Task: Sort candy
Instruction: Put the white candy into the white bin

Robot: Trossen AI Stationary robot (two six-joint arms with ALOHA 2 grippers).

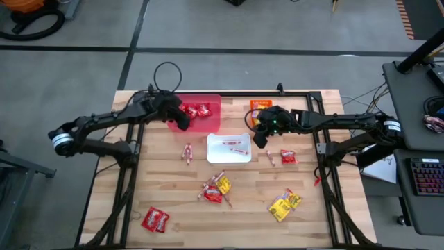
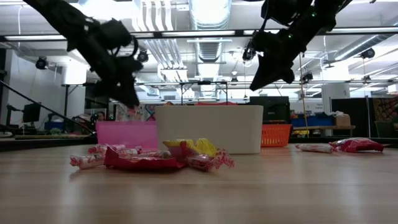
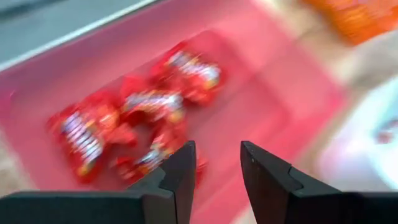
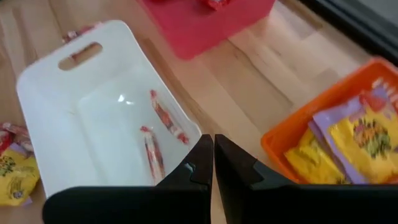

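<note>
**A:** Where does the left gripper (image 1: 182, 122) stand?

**B:** Over the near edge of the pink-red bin (image 1: 211, 104), raised above it. Its fingers (image 3: 180, 177) are parted by a narrow gap with nothing between them. Below lie several shiny red packets (image 3: 146, 118), clustered toward one side of the bin floor.

**A:** And the right gripper (image 1: 259, 138)?

**B:** It hangs above the table between the white bin (image 1: 229, 158) and the orange bin (image 1: 261, 105), fingers pressed together and empty. Its wrist view shows two red-and-white sticks (image 4: 160, 127) on the white bin's floor and yellow-orange packets (image 4: 364, 140) in the orange bin.

**A:** What candy remains on the wooden table (image 1: 173, 208)?

**B:** A mixed pile (image 1: 216, 188) of red, yellow and stick sweets just in front of the white bin; two red packets (image 1: 155, 219) near the front left corner; two yellow packets (image 1: 285, 203) toward the front right; a red packet (image 1: 288, 157) with a stick (image 1: 270, 157) beside it, to the right of the white bin; and more sticks (image 1: 186, 152) to that bin's left.

**A:** The level view?

**B:** Both arms hang clear above the bins; the mixed pile lies nearest, in front of the white bin.
</note>
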